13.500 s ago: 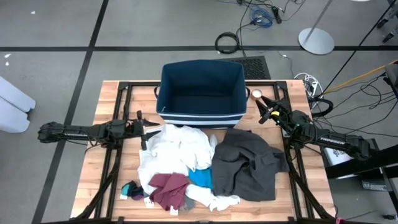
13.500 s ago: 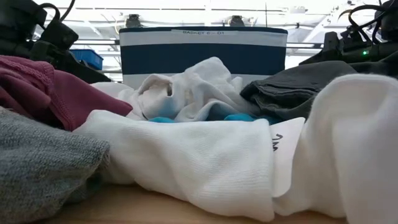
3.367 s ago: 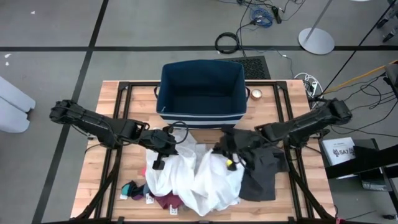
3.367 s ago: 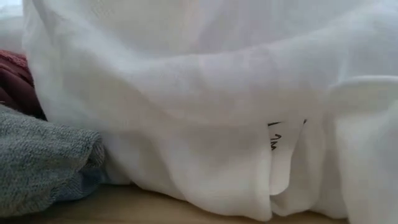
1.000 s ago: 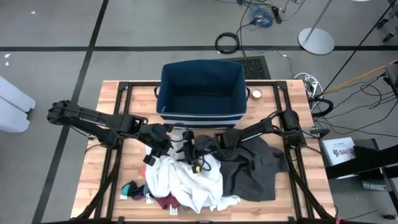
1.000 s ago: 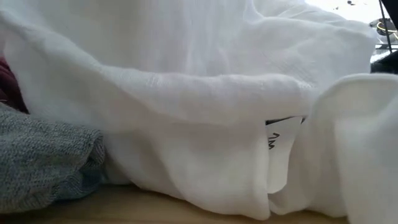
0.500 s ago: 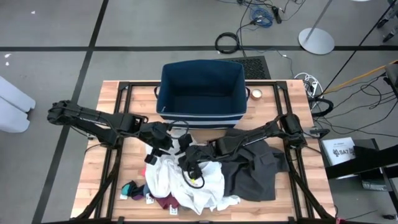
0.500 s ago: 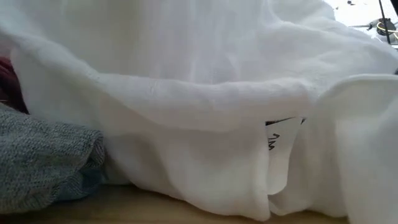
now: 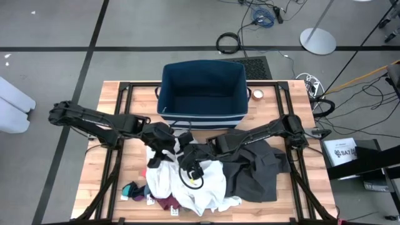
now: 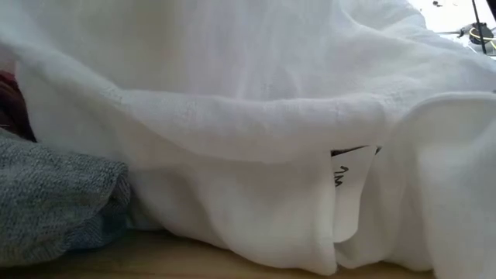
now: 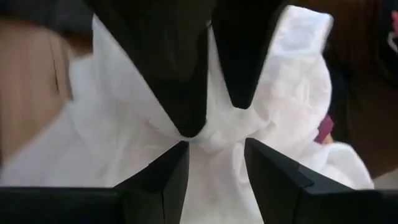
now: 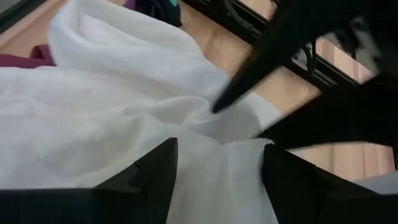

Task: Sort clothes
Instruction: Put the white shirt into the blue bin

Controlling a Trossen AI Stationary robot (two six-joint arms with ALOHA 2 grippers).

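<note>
You are working both arms over the middle of the worktop, just in front of the navy bin (image 9: 202, 92) that sits at the far edge. The left gripper (image 9: 157, 155) is part open over the large white garment (image 9: 200, 184); in the left wrist view its fingers (image 11: 163, 180) are standing a little apart with cloth showing between them. The right gripper (image 9: 187, 161) is lying over the same garment, and in its wrist view its fingers (image 12: 149, 177) are about half open with white cloth running between them; whether it is truly gripping, I cannot tell.

The white garment is lying heaped near the front edge, covering most of the small pieces. The dark grey garment (image 9: 253, 167) is lying just beside it toward the right edge. A maroon piece (image 9: 164, 201) and a teal sock (image 9: 133, 188) are peeking out at the front-left of the heap.

This cloth is looking thin, light and limp, so it is likely to drape and drag its neighbours along. Take it by a bunched fold or hem, not a single layer, and lift high enough to clear the socks.
</note>
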